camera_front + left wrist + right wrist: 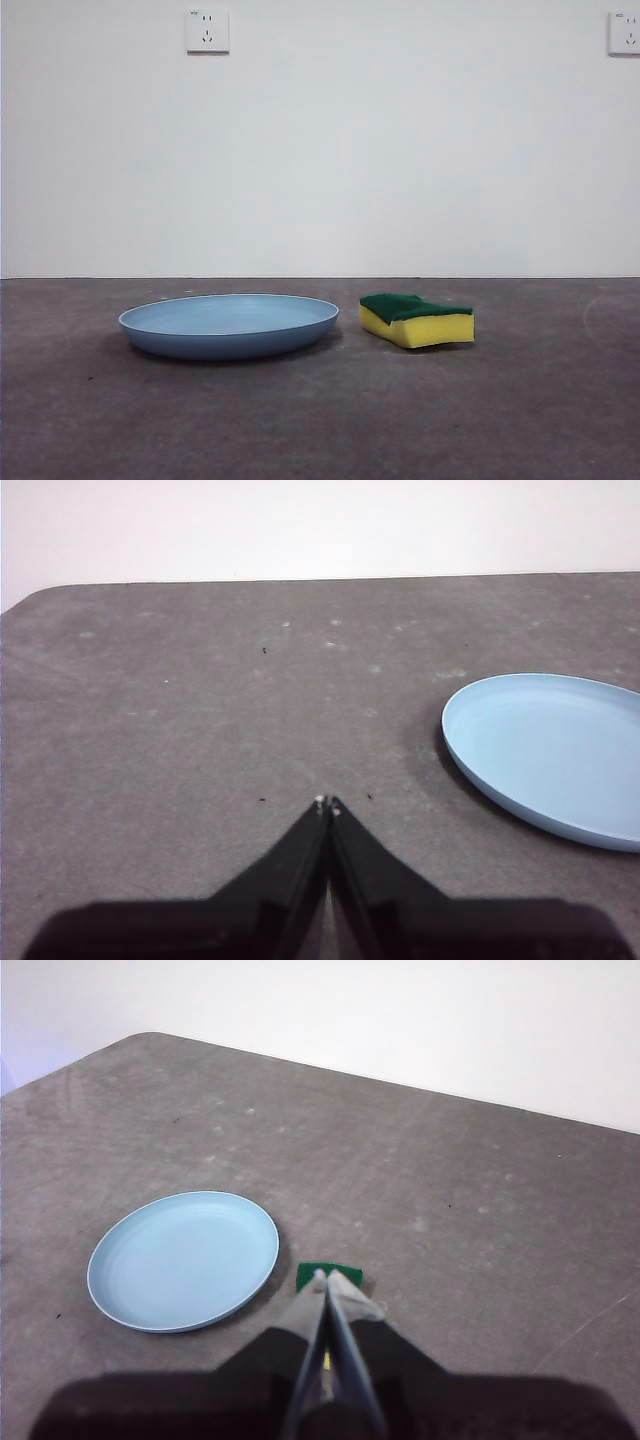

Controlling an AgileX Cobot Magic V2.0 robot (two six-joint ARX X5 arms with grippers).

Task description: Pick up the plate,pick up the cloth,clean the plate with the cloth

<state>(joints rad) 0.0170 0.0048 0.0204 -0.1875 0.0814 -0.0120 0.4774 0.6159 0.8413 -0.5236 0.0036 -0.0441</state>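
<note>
Jaws of the left gripper (328, 804) and right gripper (326, 1277) are pressed together, holding nothing. The wide round light-blue plastic plate (229, 322) lies flat on the grey table (320, 420); just beside the plate sits the small yellow sponge block with green scouring top (417, 319), apart from its rim.

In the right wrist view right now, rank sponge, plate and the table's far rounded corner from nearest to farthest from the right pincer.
1. Sponge: just past the shut right pincer tips.
2. Plate: beside the sponge.
3. Table corner: far beyond the plate.
</note>
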